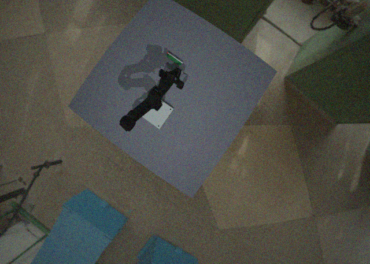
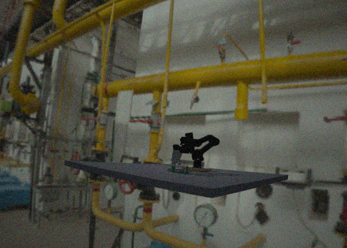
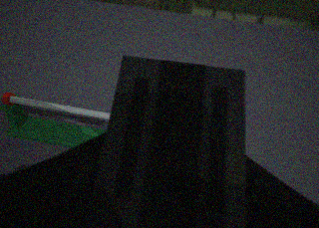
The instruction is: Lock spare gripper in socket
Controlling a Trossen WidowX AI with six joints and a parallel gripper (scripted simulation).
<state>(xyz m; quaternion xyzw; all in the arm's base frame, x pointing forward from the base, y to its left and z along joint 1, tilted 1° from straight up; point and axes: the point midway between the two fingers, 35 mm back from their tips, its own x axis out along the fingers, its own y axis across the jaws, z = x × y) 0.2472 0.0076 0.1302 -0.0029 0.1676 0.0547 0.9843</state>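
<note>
Landmark: the green bracket (image 1: 172, 57) (image 2: 186, 171) (image 3: 47, 130), low on the grey-blue table top (image 1: 215, 85) (image 2: 212, 185) (image 3: 65, 54).
Arm pose: black arm (image 1: 146, 103) (image 2: 209, 140) folded, its elbow raised and set well back from the bracket; forearm runs toward the bracket, wrist above the table and near it.
Base: on a white plate (image 1: 159, 115), apart from the bracket.
Gripper: black gripper (image 1: 176, 77) (image 2: 175, 148) (image 3: 169, 143) sits near the bracket, above it. Fingers are clamped on a grey piece (image 2: 175, 157), which hangs below them, slightly tilted, reaching down toward the bracket. Contact at its lower end: cannot tell.
Lock pin: pale, slender, straight rod with a red end (image 1: 176, 56) (image 3: 60, 108). Lies roughly level along the green bracket, red end at the bracket's outer end in the wrist view; the other end is hidden behind the black gripper.
Socket: cannot make out its opening, nor whether the pin passes through it.
Light: dim, grainy; the arm's shadow falls beside the bracket.
</note>
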